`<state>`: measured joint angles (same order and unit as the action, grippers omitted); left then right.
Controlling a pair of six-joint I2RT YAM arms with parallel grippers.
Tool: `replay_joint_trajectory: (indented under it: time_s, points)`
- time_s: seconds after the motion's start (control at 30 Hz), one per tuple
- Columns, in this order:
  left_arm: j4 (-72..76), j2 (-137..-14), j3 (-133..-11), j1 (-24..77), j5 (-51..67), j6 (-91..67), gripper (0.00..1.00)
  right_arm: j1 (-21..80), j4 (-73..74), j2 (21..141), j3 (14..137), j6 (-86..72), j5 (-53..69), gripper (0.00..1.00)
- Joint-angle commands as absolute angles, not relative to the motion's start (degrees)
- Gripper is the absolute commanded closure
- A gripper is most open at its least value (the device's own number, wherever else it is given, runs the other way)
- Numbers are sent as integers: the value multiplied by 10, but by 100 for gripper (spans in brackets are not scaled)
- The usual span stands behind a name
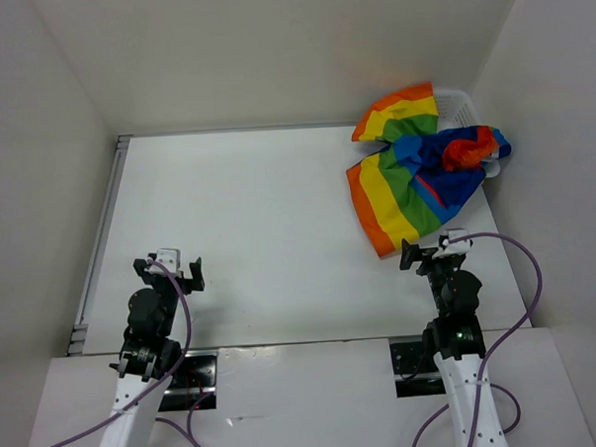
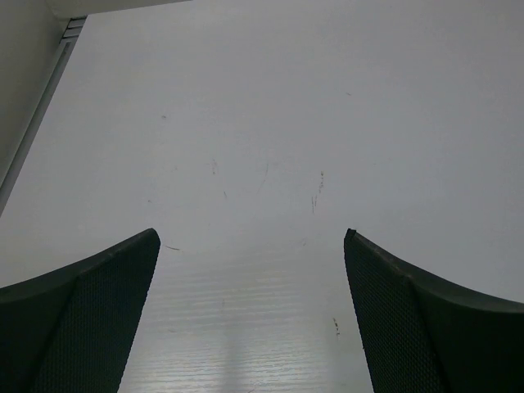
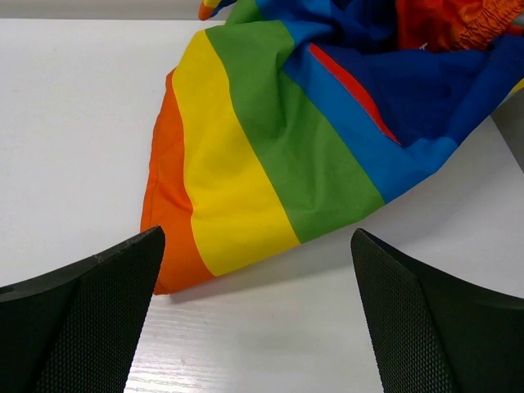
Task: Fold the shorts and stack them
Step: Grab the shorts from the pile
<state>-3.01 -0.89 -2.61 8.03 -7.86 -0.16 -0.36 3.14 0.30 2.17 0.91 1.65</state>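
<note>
The rainbow-striped shorts [image 1: 415, 174] lie crumpled at the far right of the table, partly draped over a white mesh basket [image 1: 461, 103]. In the right wrist view one leg of the shorts [image 3: 270, 155] spreads flat on the table, with the bunched red waistband at the top right. My right gripper [image 1: 435, 249] hovers just short of the near hem, open and empty, and in its own view the hem shows between its fingertips. At the near left my left gripper [image 1: 168, 269] is open and empty, and the left gripper [image 2: 252, 246] sees only bare table.
White walls close in the table on three sides. A metal rail [image 1: 101, 232] runs along the left edge. Purple cables [image 1: 524, 293] loop from both arms near the front edge.
</note>
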Motion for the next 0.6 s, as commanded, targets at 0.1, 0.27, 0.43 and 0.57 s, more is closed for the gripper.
replay_joint_trajectory:
  time_s: [0.1,0.27,0.43,0.57]
  points:
    - [-11,4,-9,82,-85,0,0,-7,-1,-4,2,4,7,1]
    - [-11,4,-9,82,-85,0,0,-7,-1,-4,2,4,7,1]
    - [-76,4,-38,82,127,0,0,-7,-1,-4,2,4,14,1]
    - [19,4,-43,76,129,0,0,-7,-60,-4,8,98,65,1]
